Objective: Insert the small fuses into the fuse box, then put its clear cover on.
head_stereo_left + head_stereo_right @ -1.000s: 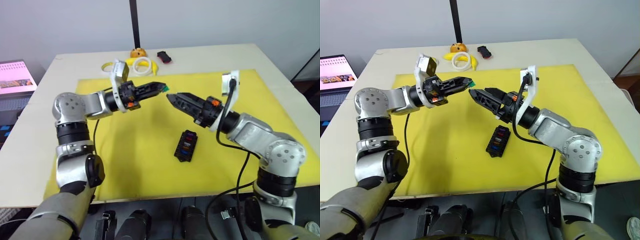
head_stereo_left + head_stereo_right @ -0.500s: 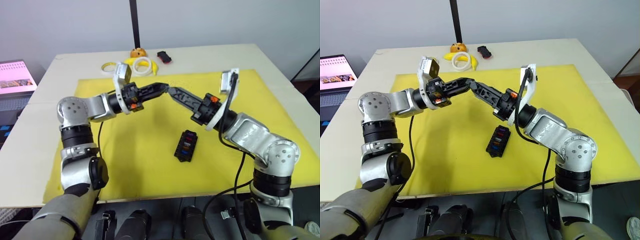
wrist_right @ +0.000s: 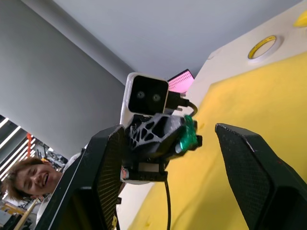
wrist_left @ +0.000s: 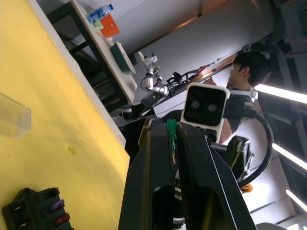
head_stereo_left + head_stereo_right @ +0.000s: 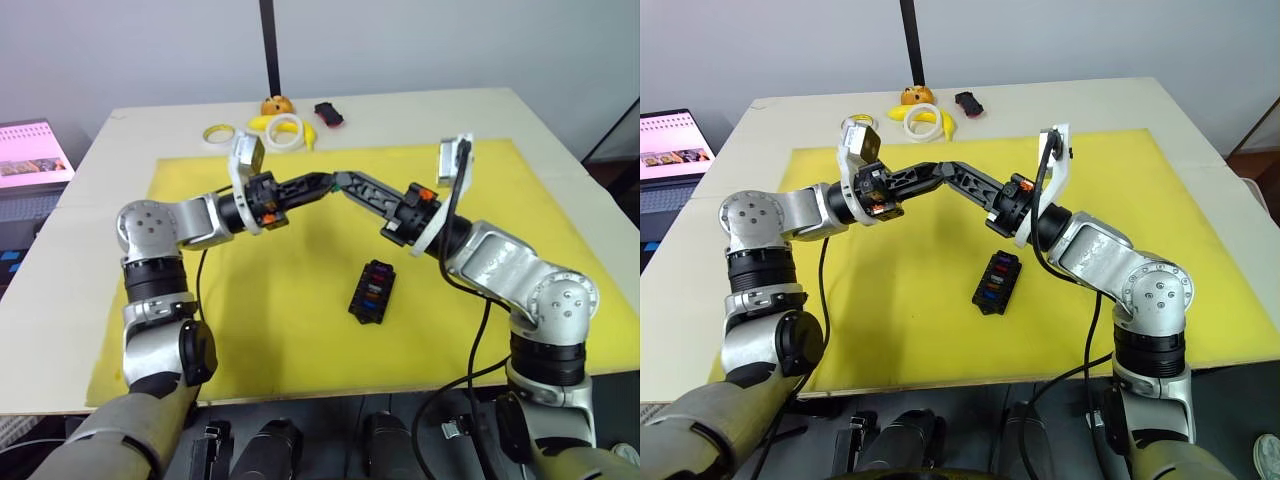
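Observation:
My left gripper point(image 4: 171, 125) is shut on a small green fuse point(image 4: 171, 131), held in the air above the back of the yellow mat point(image 5: 280, 300). My right gripper point(image 3: 168, 129) meets it tip to tip point(image 5: 340, 181). Its fingers are open on either side of the green fuse point(image 3: 188, 136) and the left fingertips, and do not touch them. The black fuse box point(image 5: 371, 291) lies on the mat between the arms, with several coloured fuses in its slots. In the left wrist view, the clear cover point(image 4: 13, 115) lies on the mat apart from the fuse box point(image 4: 33, 211).
White and yellow tape rings point(image 5: 284, 128), an orange object point(image 5: 276, 104) and a small black-and-red object point(image 5: 328, 113) sit at the table's far edge. A laptop point(image 5: 30, 152) stands off the table to the left. A person point(image 3: 21, 179) shows in the background.
My right gripper has turned a little and partly closed at the left gripper's tip; its open fingers flank the green fuse. The left gripper shifted slightly right and still holds the fuse.

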Controlling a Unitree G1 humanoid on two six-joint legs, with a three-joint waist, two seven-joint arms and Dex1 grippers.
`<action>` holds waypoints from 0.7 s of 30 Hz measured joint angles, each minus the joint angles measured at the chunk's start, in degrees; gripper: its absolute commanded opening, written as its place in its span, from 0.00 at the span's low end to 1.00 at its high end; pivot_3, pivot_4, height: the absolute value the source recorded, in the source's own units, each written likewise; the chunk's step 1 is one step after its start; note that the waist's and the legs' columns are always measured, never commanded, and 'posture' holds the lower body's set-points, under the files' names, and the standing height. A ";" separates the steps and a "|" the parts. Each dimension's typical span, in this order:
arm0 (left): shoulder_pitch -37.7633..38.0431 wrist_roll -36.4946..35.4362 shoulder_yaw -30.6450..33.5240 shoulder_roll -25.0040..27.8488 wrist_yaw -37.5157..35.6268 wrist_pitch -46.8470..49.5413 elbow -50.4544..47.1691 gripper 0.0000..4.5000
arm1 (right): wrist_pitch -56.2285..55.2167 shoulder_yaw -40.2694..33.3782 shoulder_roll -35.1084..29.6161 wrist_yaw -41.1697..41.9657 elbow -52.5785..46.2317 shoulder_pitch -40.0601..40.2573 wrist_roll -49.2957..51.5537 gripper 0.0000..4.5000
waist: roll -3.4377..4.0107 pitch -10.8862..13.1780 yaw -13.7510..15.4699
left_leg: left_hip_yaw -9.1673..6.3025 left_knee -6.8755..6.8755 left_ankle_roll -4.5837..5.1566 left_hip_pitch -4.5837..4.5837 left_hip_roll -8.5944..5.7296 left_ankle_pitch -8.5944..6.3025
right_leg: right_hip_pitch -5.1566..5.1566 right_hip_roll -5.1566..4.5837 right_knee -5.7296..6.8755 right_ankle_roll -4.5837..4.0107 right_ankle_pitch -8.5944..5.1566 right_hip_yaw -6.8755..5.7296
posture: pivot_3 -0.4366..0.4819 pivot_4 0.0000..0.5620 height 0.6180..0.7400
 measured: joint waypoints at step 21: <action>-0.04 -1.05 -0.66 0.08 0.04 -1.51 0.12 0.00 | -0.61 1.19 -2.64 0.15 1.00 -0.63 0.79 0.45 | 0.00 0.00 -0.01 | 0.01 0.00 0.00 0.00 0.00 0.00 | 0.00 0.00 0.00 0.00 0.00 0.00 | 0.48 0.27 1.00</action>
